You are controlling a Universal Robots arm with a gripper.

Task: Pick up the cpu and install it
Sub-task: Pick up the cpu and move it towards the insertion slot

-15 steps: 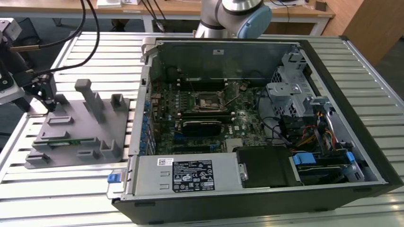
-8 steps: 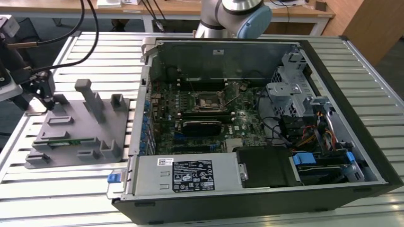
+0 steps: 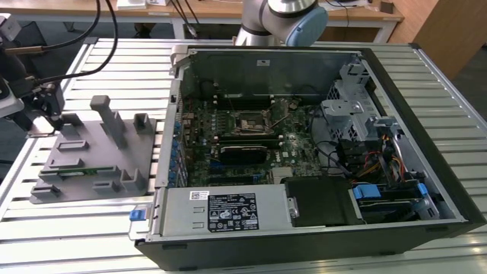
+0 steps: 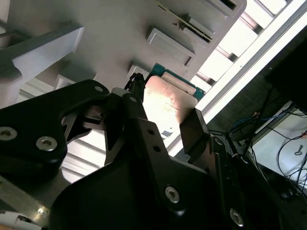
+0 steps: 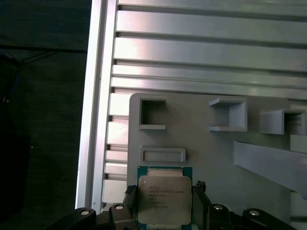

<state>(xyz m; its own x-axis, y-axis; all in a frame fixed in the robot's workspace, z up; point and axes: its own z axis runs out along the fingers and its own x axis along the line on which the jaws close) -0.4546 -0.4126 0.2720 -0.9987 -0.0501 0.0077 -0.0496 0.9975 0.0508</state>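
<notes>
End effector (image 5: 164, 191), at the surface (image 3: 76, 234) edge on the exterior view's left: closed on the cpu (image 5: 164, 203) over the grey tray (image 3: 91, 165). Open computer case (image 3: 304, 142) rightward. Pick-up step, judged; the chip's thin edges call for a level, light hold

Hemmed at gripper (image 5: 165, 201) by low pocket walls (image 5: 162, 154) of grey fixture tray (image 3: 84, 149), with taller upright posts (image 3: 106, 117) standing toward the case. Open above slatted table (image 3: 76, 228). Open from above into computer case (image 3: 426, 114) down to CPU socket (image 3: 247, 121). Crowded just beside socket by black heatsink block (image 3: 243, 153); farther off by drive cage (image 3: 346, 111) and cables (image 3: 365, 160).
</notes>
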